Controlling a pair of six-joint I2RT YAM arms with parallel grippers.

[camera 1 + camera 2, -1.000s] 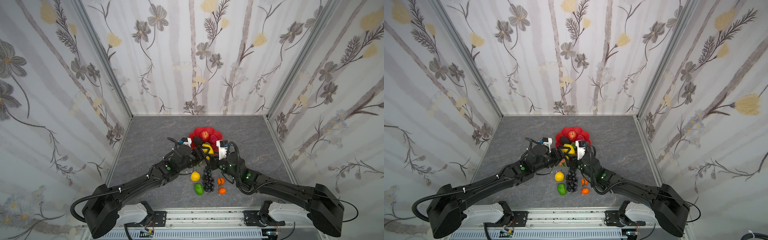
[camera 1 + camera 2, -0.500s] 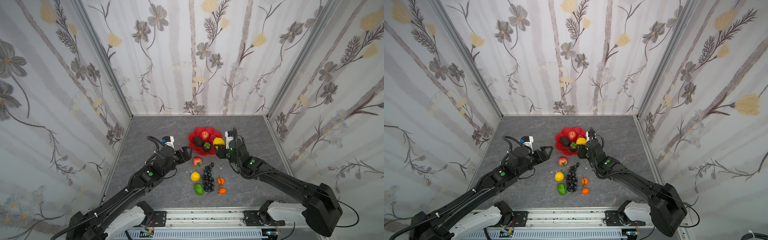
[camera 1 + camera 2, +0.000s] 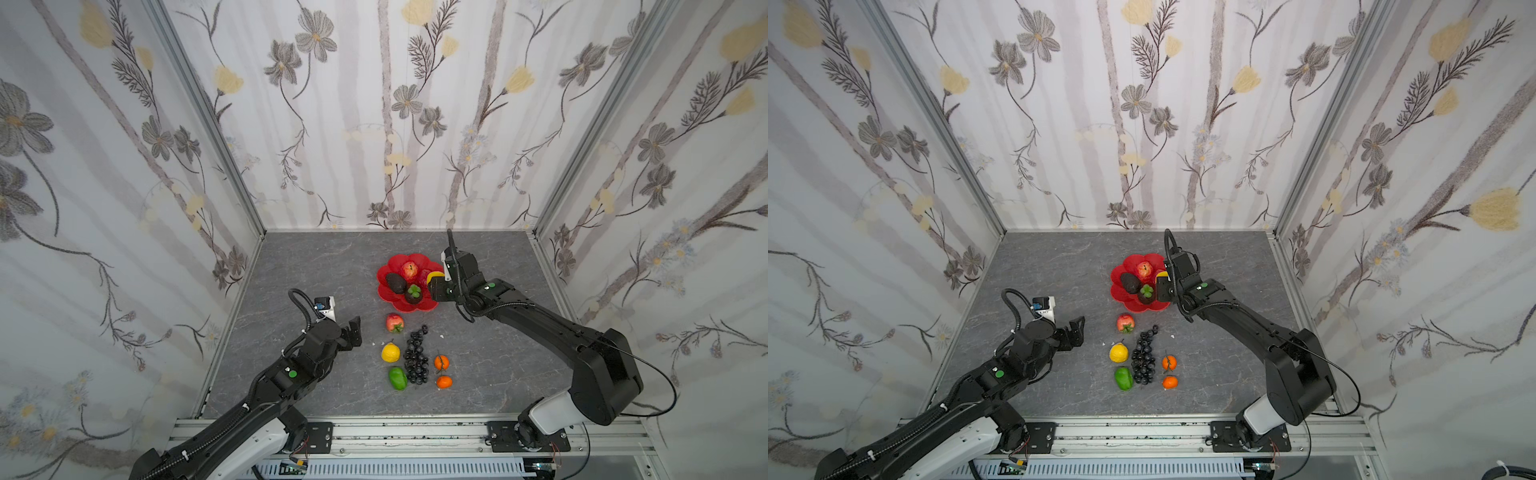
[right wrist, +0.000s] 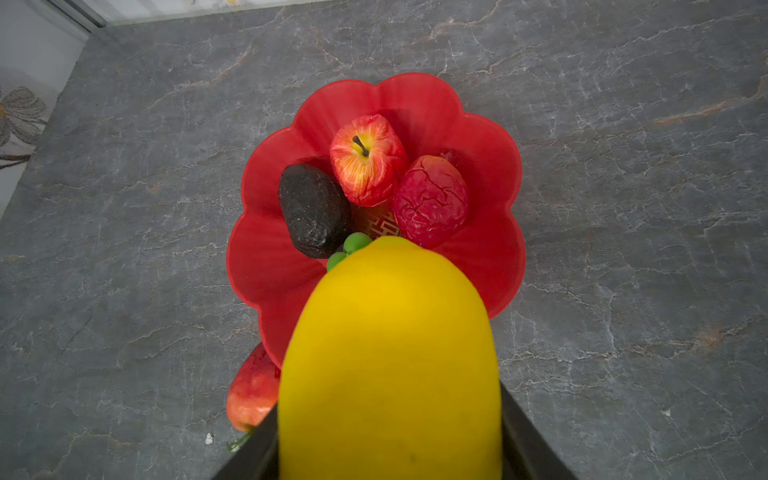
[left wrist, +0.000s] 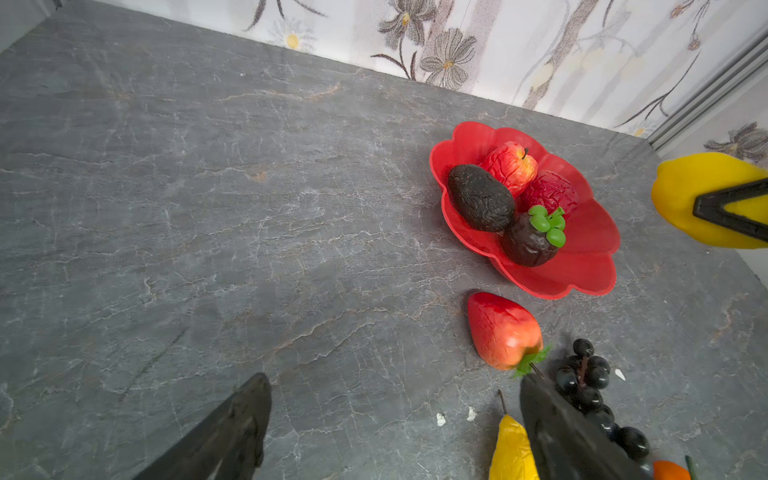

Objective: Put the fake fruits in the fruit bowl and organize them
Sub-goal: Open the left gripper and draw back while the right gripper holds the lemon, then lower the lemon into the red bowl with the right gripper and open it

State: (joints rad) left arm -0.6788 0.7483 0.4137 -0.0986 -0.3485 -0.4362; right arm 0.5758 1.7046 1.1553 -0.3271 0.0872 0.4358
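- The right pincer (image 3: 435, 286) pinches a yellow fruit (image 4: 390, 353), held above the near rim of the fruit bowl (image 4: 494, 249).
- The bowl (red, scalloped) lies just past that pincer's tips, holding an apple (image 4: 365, 162).
- The left pincer (image 3: 352, 334) is spread wide.
- The grape bunch (image 3: 417, 361) lies on the floor to its right.
- A red fruit (image 3: 394, 323) lies nearer.

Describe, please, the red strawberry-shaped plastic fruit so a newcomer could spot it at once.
Find the glossy red scalloped fruit bowl on the grey marbled table. Between its near rim and the black plastic grape bunch lies the red strawberry-shaped plastic fruit. It is the only red piece outside the bowl, tapered, with a green leafy stem.
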